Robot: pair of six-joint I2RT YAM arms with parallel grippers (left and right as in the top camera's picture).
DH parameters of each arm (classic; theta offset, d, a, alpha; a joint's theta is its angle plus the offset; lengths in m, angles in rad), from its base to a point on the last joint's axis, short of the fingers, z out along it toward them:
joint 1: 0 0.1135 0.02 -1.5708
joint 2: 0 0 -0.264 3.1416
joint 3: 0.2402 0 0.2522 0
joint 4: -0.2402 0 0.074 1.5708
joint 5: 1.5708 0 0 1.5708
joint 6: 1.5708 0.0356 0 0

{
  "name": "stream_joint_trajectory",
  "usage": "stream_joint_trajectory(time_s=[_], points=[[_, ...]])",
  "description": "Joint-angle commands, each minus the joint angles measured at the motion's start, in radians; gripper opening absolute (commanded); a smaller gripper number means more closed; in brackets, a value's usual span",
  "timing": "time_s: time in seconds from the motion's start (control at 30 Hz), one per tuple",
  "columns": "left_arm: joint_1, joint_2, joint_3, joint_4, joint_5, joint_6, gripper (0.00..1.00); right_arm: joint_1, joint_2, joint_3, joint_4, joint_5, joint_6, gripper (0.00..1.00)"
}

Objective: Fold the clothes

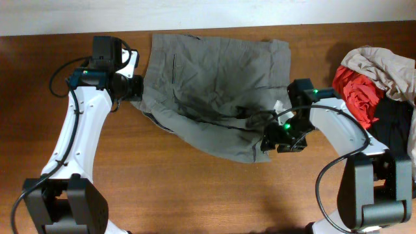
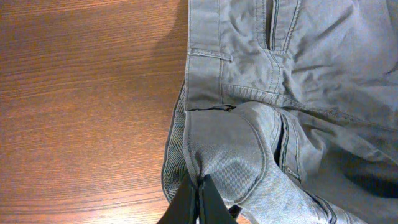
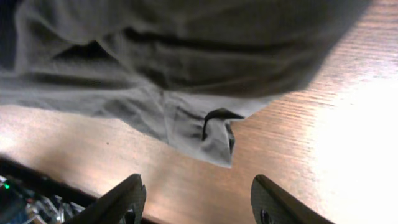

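Left gripper [image 1: 134, 88]: jaws pinched tight on a fold of the grey-olive shorts [image 1: 214, 78] by the waistband.
Grey-olive shorts: spread wrinkled across the far middle of the wooden table [image 1: 195, 195].
Right gripper [image 3: 198, 199]: fingers parted, holding nothing, just off the shorts' near hem.
Garment pile [image 1: 383, 78]: red, black and beige, at the table's right edge.

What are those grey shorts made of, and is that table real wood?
Shorts: probably woven cotton, perhaps twill, with a matte grey-olive finish. The cloth creases softly, and the left wrist view shows fine diagonal ribbing and stitched seams.
Table: brown wood grain with a slight sheen where light glares off it. It could be solid wood or a printed laminate; I cannot tell which.
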Motion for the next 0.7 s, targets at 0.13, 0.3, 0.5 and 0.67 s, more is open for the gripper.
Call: stream_joint_trajectory(time_s=[0.13, 0.3, 0.5, 0.67], points=[[0.005, -0.002, 0.003, 0.002, -0.01, 0.009, 0.01, 0.087, -0.026, -0.135, 0.167, 0.007, 0.051, 0.64], [0.005, -0.002, 0.003, 0.002, -0.01, 0.009, 0.01, 0.114, -0.026, -0.19, 0.265, 0.116, 0.116, 0.64], [0.005, -0.002, 0.003, 0.003, -0.01, 0.009, 0.01, 0.155, -0.026, -0.237, 0.299, 0.116, 0.161, 0.61], [0.005, -0.002, 0.003, 0.003, -0.01, 0.01, 0.01, 0.189, -0.033, -0.239, 0.286, 0.087, 0.164, 0.26]])
